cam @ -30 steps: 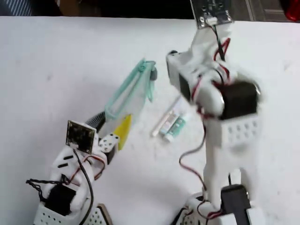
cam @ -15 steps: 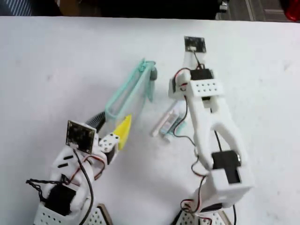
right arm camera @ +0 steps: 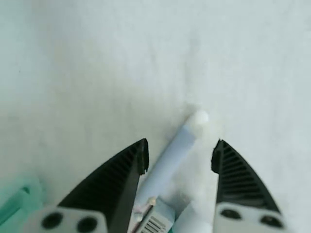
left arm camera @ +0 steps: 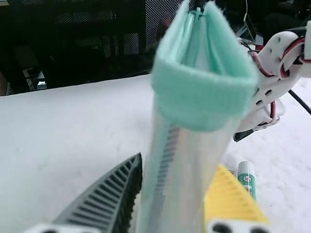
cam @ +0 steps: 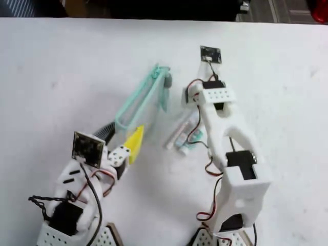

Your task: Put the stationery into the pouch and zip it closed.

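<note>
We are early on: our left gripper [left arm camera: 181,162] clamps the unzipped pouch [cam: 141,102], while our right gripper [right arm camera: 180,148], spread wide, straddles the unpacked stationery [cam: 173,136] on the table [cam: 61,77].

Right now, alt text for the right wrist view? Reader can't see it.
The right gripper hangs open over a pale pen lying on the white table, with one dark finger on each side of it. A corner of the green pouch lies close by.
</note>
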### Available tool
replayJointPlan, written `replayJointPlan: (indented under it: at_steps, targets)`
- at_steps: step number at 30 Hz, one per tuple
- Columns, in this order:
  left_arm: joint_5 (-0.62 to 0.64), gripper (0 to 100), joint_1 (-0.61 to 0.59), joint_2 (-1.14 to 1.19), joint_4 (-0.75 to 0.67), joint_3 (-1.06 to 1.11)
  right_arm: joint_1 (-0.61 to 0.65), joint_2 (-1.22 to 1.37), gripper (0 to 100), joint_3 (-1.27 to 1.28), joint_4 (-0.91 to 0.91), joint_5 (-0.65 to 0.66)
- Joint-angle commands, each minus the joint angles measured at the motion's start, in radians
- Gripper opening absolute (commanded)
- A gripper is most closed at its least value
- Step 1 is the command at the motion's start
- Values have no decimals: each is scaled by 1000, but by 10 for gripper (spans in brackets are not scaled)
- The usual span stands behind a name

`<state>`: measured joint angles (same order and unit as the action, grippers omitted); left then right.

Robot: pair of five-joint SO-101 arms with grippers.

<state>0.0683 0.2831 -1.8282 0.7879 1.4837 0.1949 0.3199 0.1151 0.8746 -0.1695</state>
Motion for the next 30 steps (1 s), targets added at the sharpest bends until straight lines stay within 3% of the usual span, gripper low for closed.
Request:
replayJointPlan:
  at_steps: [1, 10, 18, 30]
  targets:
    - [-5, 203, 8, -4, 6, -5, -24, 2, 197, -5, -24, -9]
    - [-2, 203, 8, -4, 6, -5, -31, 142, 190, -120, 27, -9]
    - [0, 203, 8, -4, 6, -3, -31, 193, 12, -192, 76, -3]
    - [32, 203, 7, -4, 23, -8, -31, 194, 16, -192, 97, -3]
